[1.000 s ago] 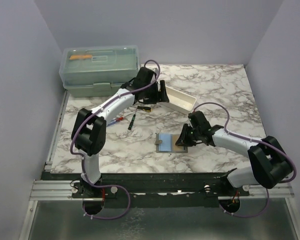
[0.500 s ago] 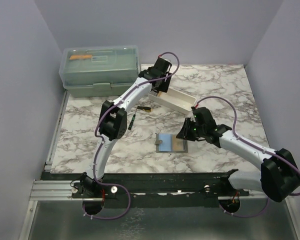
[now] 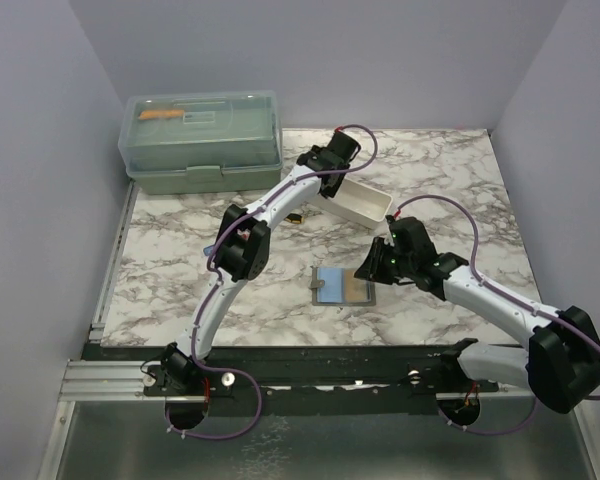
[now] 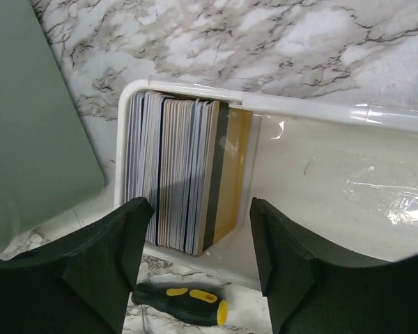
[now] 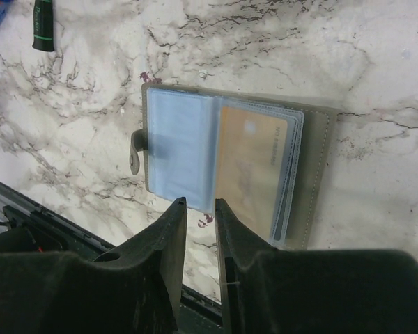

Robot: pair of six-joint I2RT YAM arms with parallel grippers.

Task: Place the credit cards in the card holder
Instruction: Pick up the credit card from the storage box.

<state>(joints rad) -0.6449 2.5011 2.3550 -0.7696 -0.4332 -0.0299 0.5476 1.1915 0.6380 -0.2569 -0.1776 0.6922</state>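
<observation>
Over part-hidden credit cards (image 4: 184,160), left hand (image 4: 200,209) wide, empty; right hand (image 5: 199,205) barely parted, empty.

left jaws wide, right jaws barely parted

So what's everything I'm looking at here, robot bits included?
table: one, white marble with grey veins, under everything.
lidded box: one, pale green, far left; something orange inside.
tray: one, white, right of the box.
stacked cards: too many to count, mostly pale, standing on edge at one end of the tray.
card holder: one, grey-olive, lying open near the table's middle.
tan card: one, inside the holder's clear sleeve.
screwdriver: one, black and yellow, just outside the tray.
green-black tool: one, on the table.
left gripper: black, open, above the stack.
right gripper: black, narrow gap, empty, above the holder.
</observation>
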